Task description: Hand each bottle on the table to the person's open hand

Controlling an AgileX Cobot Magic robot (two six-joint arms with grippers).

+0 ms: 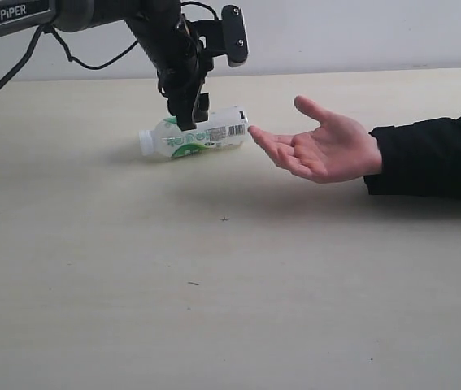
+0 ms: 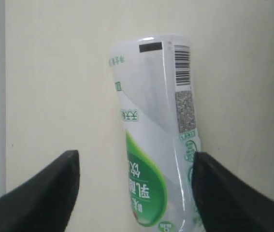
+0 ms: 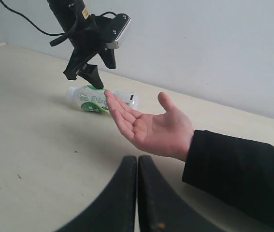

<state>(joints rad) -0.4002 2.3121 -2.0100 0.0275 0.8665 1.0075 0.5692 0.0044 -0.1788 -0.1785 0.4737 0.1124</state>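
Bottle [image 1: 193, 136]: white-and-green label, white cap; seen just above centre of the exterior view, laid on its side, cap pointed to frame left, base tipped slightly up at frame right.
Support: a shadow is cast right under it on the table [image 1: 214, 309]; whether the base end rests on anything cannot be told.
Left gripper [image 1: 193, 112]: positioned over the bottle from the upper left; jaws spread, the bottle between them, a gap seen on one side in the left wrist view; not clamped.
Hand [image 1: 324, 150]: held palm up, right of centre, fingertips just beside the bottle's base.
Sleeve [image 1: 433, 154]: black, at the right edge.
Right gripper [image 3: 137, 162]: fingers pressed together, nothing held, at the bottom edge of the right wrist view.
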